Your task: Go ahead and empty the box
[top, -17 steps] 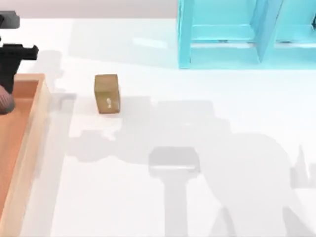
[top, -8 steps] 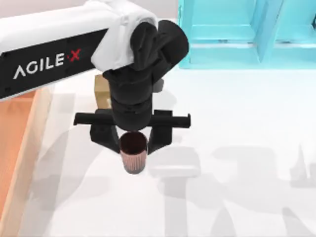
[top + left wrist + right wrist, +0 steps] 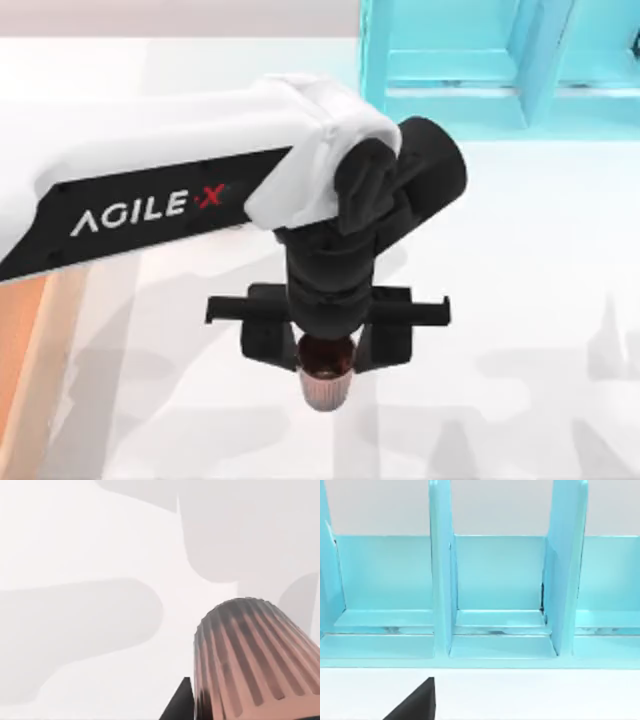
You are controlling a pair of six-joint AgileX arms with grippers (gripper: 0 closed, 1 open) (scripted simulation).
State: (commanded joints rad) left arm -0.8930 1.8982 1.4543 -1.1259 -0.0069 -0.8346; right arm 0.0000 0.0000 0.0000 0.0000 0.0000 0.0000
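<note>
The left gripper (image 3: 324, 352) hangs over the open white table (image 3: 520, 300), near the middle of the top view, its jaws clenched on a ribbed copper-pink cup (image 3: 325, 380) that pokes out below the fingers (image 3: 262, 345). In the left wrist view the same cup (image 3: 255, 655) shows its fluted side and rounded end over bare tabletop. The box (image 3: 25, 370) sits at the far left edge of the top view, well apart from the gripper, with just a sliver of pale rim and orange floor in sight.

The risks, as I judge them: the cup tapers, so a grip on that ribbed wall could slip and let it drop and roll. If the jaws let go while it is tilted or high above the table, it may tip over or tumble. The turquoise shelf unit (image 3: 500, 70) stands near at the back, and a wide swing of the arm could clip it.

Hard to make out: most of the box is cut off, so whatever else lies inside it cannot be told. The white arm covers a big patch of table behind the gripper. The right gripper (image 3: 412, 702) is a dark wedge facing the shelf unit (image 3: 495, 595); its state cannot be told.
</note>
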